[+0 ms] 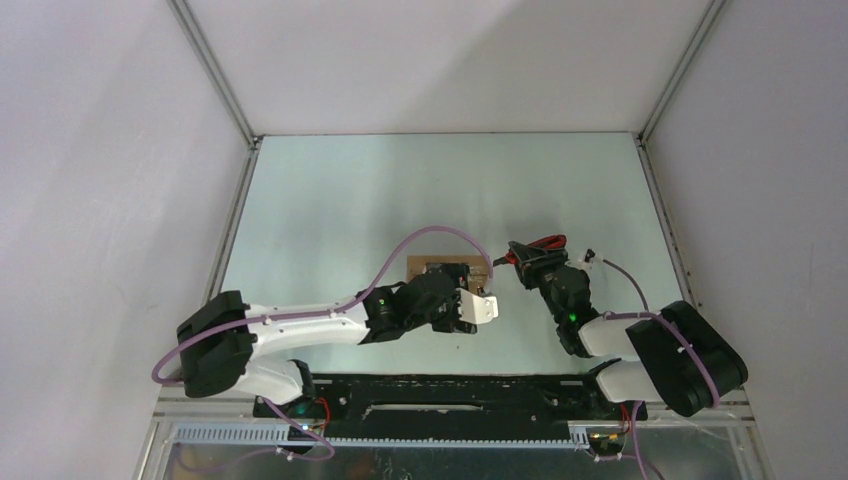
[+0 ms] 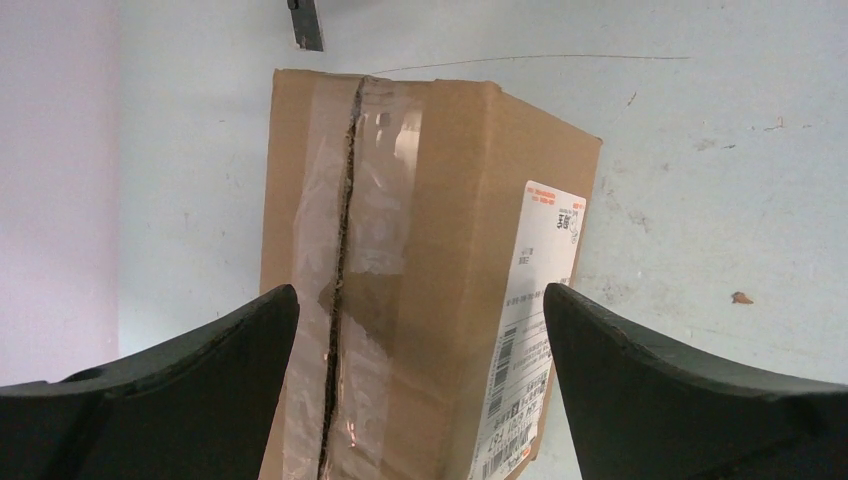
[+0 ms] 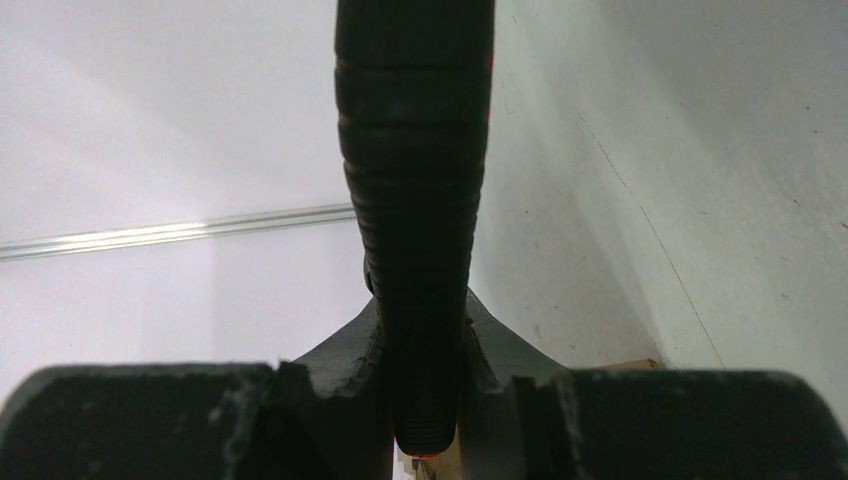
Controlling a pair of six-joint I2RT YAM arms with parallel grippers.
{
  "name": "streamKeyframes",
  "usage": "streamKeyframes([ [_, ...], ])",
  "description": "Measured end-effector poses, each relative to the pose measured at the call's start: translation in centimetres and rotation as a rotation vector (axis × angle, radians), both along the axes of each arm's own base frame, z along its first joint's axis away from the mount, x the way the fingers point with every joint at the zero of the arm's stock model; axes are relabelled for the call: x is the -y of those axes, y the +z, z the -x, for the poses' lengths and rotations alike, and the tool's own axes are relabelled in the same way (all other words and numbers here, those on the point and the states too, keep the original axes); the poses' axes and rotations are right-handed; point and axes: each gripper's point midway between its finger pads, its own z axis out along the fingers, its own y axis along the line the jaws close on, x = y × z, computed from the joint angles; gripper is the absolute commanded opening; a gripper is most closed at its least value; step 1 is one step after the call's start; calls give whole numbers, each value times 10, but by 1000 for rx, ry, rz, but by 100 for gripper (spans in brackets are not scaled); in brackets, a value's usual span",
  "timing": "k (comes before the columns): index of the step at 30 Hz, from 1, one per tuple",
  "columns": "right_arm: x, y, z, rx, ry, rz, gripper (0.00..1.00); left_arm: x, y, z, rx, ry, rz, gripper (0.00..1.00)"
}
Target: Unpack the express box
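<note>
The express box (image 1: 425,265) sits near the middle of the tabletop (image 1: 350,200), a little toward 6 o'clock, flaps closed, with clear tape (image 2: 385,180) over a top seam that shows a dark slit. Its white shipping label (image 2: 535,300) is on the side facing 3 o'clock in the left wrist view. The left gripper (image 2: 420,295) is spread wide, one finger on each side of the box. At 3 o'clock from the box, the right gripper (image 3: 425,345) pinches the utility knife (image 3: 415,150) by its ribbed black handle

The express box (image 2: 400,250) runs off the bottom edge; its label (image 2: 532,330) print is unreadable. The utility knife (image 3: 415,200) handle is cut off above.
</note>
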Motion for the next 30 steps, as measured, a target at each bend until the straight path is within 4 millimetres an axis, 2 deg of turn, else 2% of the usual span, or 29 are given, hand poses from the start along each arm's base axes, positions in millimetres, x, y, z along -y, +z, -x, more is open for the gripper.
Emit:
streamKeyframes([
  [30,-7,-8,4,-22,22,12,0,1,-5,1,-15,7,-2,92],
])
